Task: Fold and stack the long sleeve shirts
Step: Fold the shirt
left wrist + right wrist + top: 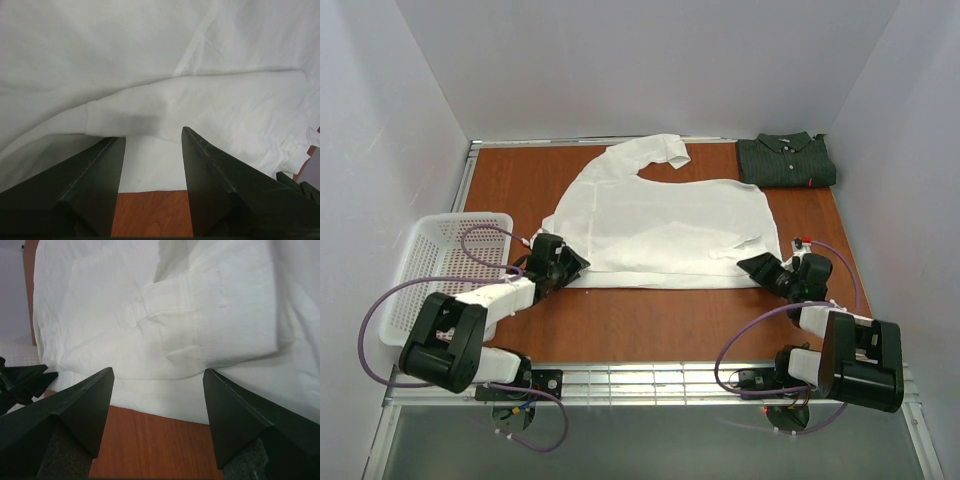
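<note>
The white shirt (665, 225) lies spread on the brown table, sleeves folded in, one sleeve (655, 152) curling toward the back. The dark grey-green shirt (786, 161) lies folded at the back right, a small red tag on its near edge. My left gripper (578, 262) is open at the white shirt's near left corner; in its wrist view the hem (150, 165) lies between its fingers (100, 170). My right gripper (752, 264) is open at the near right corner; its fingers (90, 400) straddle the hem (165, 395) below a folded cuff (210, 335).
A white mesh basket (440, 270) stands at the table's left edge beside the left arm. White walls close in the back and sides. A metal rail (650, 380) runs along the near edge. Bare wood shows between the arms.
</note>
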`<state>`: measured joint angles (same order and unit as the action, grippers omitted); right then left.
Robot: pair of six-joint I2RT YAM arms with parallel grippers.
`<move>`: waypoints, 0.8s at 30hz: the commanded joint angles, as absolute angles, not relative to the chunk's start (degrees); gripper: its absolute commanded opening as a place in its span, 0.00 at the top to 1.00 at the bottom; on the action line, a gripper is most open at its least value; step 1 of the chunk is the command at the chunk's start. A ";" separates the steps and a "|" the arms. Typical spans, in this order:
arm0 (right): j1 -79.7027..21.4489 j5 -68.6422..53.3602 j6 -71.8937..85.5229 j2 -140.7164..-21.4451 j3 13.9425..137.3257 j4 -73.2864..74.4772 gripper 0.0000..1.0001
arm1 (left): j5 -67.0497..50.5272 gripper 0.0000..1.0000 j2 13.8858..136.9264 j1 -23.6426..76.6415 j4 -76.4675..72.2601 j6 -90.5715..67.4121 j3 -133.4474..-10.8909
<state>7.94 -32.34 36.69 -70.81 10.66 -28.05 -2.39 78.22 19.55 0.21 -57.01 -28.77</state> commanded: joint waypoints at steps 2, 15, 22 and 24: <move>12.74 -31.12 32.01 -66.20 10.72 -21.38 0.32 | 1.14 0.56 72.25 17.58 3.77 -58.98 -26.10; -9.11 -7.84 18.81 -59.23 31.19 5.53 0.36 | 1.93 0.52 65.29 17.58 21.97 -46.85 -35.85; -24.86 5.00 16.08 -73.81 43.67 10.10 0.36 | 5.35 0.55 72.59 17.58 22.06 -46.58 -39.11; -26.54 6.24 15.73 -78.30 45.69 10.20 0.36 | 8.61 0.56 73.65 17.58 22.15 -47.11 -39.11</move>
